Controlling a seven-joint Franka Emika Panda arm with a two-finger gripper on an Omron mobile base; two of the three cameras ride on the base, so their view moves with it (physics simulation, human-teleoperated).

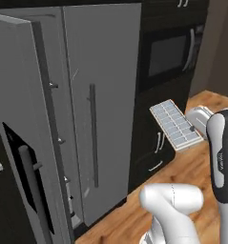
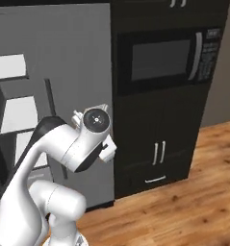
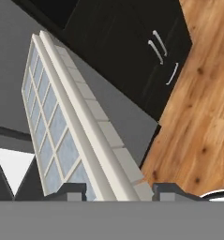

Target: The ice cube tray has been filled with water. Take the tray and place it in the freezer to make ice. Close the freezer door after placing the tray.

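Note:
The ice cube tray (image 1: pixel 175 125) is a pale flat tray with a grid of square cells. It hangs in the air in front of the black cabinets, right of the refrigerator. My gripper (image 1: pixel 192 128) is shut on its right end. In the hand view the tray (image 3: pixel 62 122) runs up and away from between my gripper's (image 3: pixel 121 190) two dark tips. The freezer door (image 1: pixel 15 100), with its black dispenser panel and long handle, stands open at the left. White shelves of the freezer (image 2: pixel 14 114) show behind my arm.
The refrigerator's right door (image 1: pixel 108 95) is closed. Right of it stands a black cabinet column with a built-in microwave (image 2: pixel 162 60) and lower doors (image 2: pixel 157 153). The wooden floor (image 2: pixel 184 202) spreads to the right.

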